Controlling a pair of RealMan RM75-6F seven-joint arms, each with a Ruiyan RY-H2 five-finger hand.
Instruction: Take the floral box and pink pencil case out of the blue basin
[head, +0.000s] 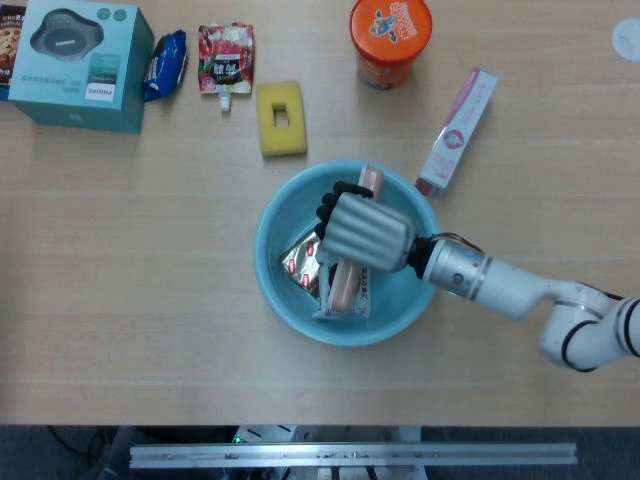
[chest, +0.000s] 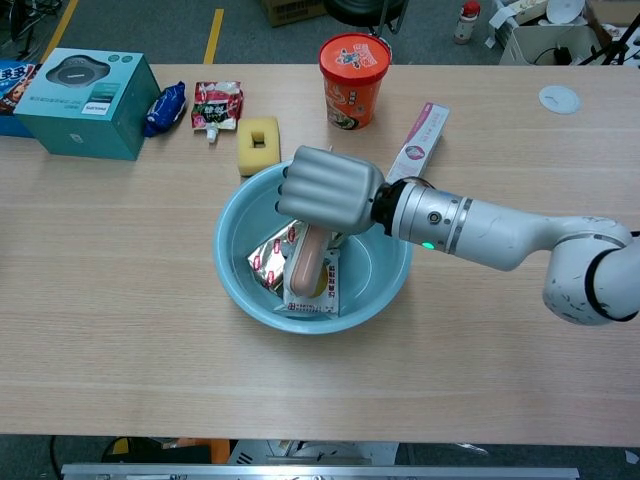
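Observation:
My right hand (head: 365, 232) (chest: 330, 190) grips the pink pencil case (head: 345, 285) (chest: 308, 258) over the blue basin (head: 268, 250) (chest: 225, 255). The case hangs tilted, its lower end just above the things in the basin and its upper end (head: 371, 178) sticking out past the fingers. Under it lies a snack packet (head: 345, 308) (chest: 326, 292), white with red print, flat on the basin's floor. A red and silver packet (head: 300, 262) (chest: 268, 258) lies beside it. My left hand shows in neither view.
Behind the basin lie a yellow sponge (head: 282, 118), a red pouch (head: 225, 58), a blue packet (head: 165, 62) and a teal box (head: 80, 65). An orange cup (head: 390, 40) and a long pink-white box (head: 457, 130) stand at the back right, the long box close to the basin's rim.

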